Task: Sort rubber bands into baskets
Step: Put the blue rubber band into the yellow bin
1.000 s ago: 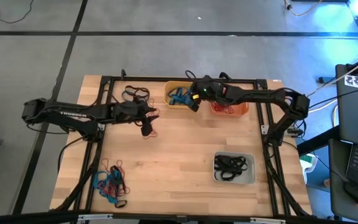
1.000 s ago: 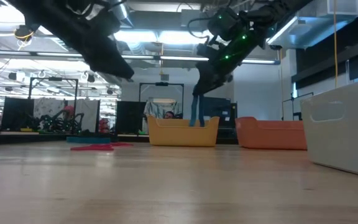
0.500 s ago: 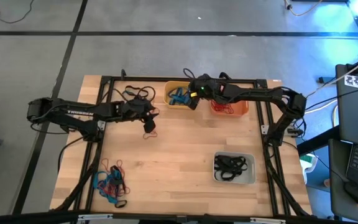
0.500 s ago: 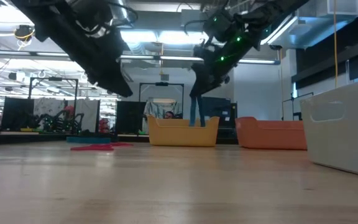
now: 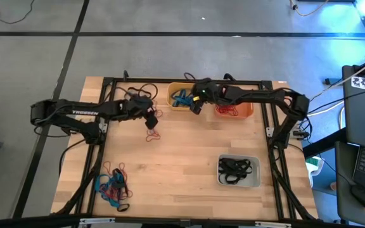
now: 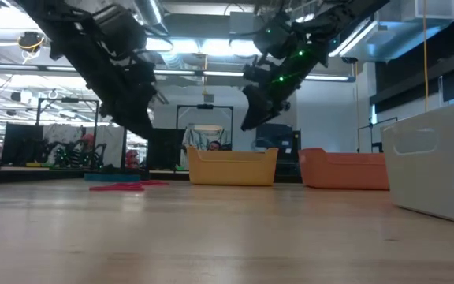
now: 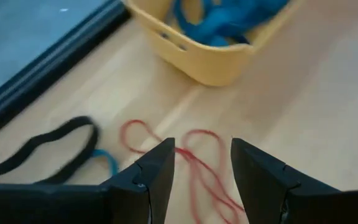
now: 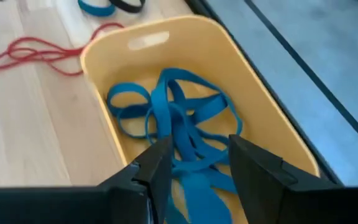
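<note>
High view: left gripper (image 5: 149, 120) hangs left of centre over a red rubber band (image 5: 151, 135); right gripper (image 5: 196, 105) sits above the yellow basket (image 5: 172, 101) at upper centre. Left wrist view: jaws parted, empty, straddling the red loops. Right wrist view: jaws apart, empty, over blue bands (image 8: 173, 124). Bands judged light, limp, snag-prone; pinch one strand.

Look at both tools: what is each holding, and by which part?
Nothing is held. The left tool stands open above a red rubber band on the table. The right tool is open over the blue bands in the yellow basket.
</note>
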`<state>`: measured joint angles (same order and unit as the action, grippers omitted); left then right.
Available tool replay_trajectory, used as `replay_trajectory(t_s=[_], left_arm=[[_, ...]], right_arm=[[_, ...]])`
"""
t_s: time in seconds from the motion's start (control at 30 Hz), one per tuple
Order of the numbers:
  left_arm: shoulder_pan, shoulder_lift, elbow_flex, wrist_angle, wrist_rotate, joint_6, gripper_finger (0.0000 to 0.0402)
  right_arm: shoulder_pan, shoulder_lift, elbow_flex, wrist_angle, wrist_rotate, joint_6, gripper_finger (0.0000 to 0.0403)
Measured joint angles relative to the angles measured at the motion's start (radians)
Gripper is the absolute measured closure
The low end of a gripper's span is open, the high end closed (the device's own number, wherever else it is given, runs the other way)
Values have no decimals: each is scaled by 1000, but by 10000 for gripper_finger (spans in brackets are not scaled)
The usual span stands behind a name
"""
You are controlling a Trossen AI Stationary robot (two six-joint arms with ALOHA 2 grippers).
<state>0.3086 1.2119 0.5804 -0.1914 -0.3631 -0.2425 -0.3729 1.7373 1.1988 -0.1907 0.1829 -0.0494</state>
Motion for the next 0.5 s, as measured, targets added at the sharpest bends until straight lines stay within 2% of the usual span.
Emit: replay_trajectory(t_s=[0.23,0.5], left_arm=[[56,63,1,-10,-103,-75,247],[148,222,0,13,-114,-95,247]], right_arm=[[8,-15,38,-27,-45,18,247],[29,-15,38,-30,-46,15,247]])
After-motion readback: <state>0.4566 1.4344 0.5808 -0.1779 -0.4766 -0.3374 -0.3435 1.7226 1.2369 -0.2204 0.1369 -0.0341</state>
